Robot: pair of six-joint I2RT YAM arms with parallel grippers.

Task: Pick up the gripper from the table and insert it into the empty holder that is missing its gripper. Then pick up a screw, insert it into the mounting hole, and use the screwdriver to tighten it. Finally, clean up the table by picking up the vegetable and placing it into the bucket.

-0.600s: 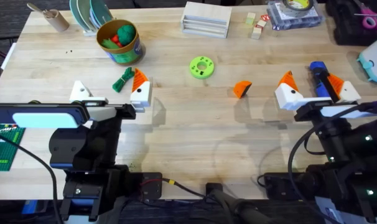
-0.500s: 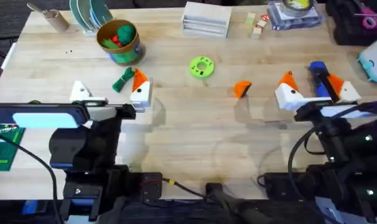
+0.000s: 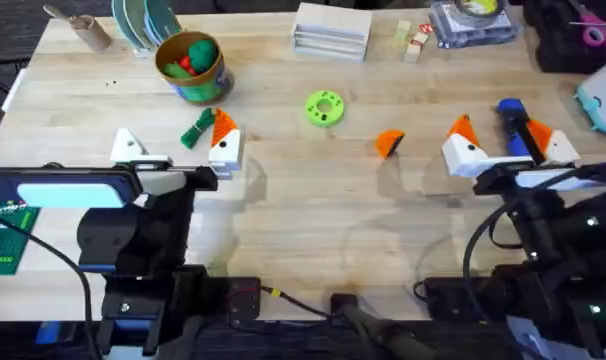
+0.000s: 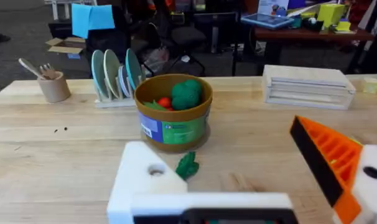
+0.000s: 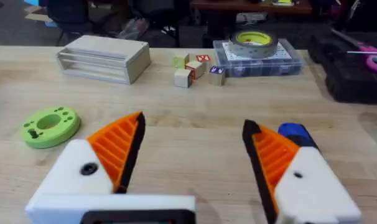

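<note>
Lying loose on the table (image 3: 313, 190), the gripper (image 3: 388, 143) is seen beside the right gripper (image 3: 508, 150), toward the middle | nearer arm: right | both finger pairs spread, nothing held | left gripper (image 3: 178, 150): outer holder (image 4: 142, 180) bare.

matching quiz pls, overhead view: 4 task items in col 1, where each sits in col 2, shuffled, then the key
Column 1
1. loose orange gripper
2. vegetable
3. bucket
4. screwdriver

Column 2
A. between the right arm's two fingers
B. alone on bare table between the lime-green disc and the right arm
C. far left of the table, beside the plate rack
D. next to the left arm's orange-padded finger, just below the bucket

Pairs: 1-B, 2-D, 3-C, 4-A
</note>
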